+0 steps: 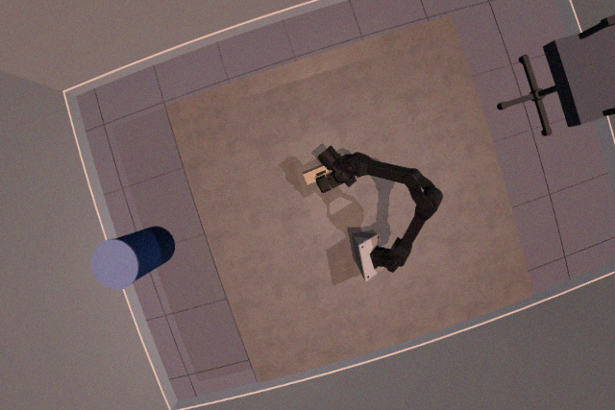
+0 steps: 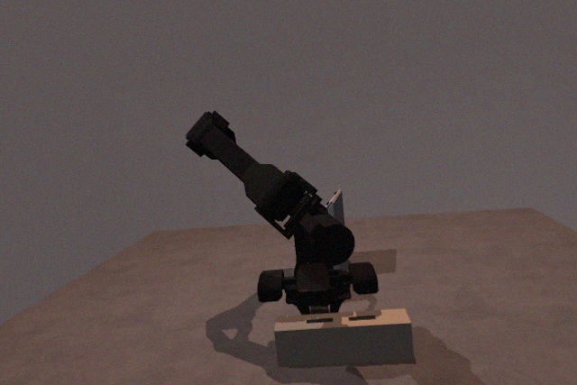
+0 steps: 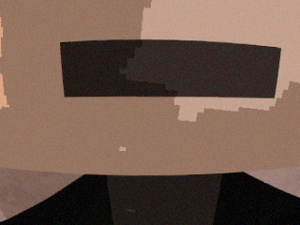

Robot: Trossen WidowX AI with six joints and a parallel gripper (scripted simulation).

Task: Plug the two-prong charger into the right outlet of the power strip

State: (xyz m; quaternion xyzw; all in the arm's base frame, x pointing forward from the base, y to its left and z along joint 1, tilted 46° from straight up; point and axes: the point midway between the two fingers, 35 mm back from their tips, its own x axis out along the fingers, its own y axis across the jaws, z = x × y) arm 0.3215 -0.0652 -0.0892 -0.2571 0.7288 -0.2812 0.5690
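Note:
The tan-topped power strip (image 1: 311, 176) (image 2: 344, 345) (image 3: 94, 136) has two dark outlet slots in the exterior view. One slot (image 2: 319, 320) (image 3: 173, 70) lies straight ahead of the fingers, partly in shadow; the other slot (image 2: 361, 317) is to its side. My gripper (image 1: 330, 170) (image 2: 319, 308) (image 3: 159, 167) points down at the strip's arm-side edge, shut on the charger. The charger (image 3: 164, 211) shows as a dark grey face between the black fingers, and as a small pale piece in the exterior view. Its prongs are hidden, so contact with the strip cannot be told.
A white panel (image 1: 367, 256) (image 2: 336, 213) stands beside the arm's base on the brown table top (image 1: 273, 271) (image 2: 140, 278). A blue cylinder (image 1: 149, 249) stands at the left and a chair (image 1: 586, 78) at the right, both off the table.

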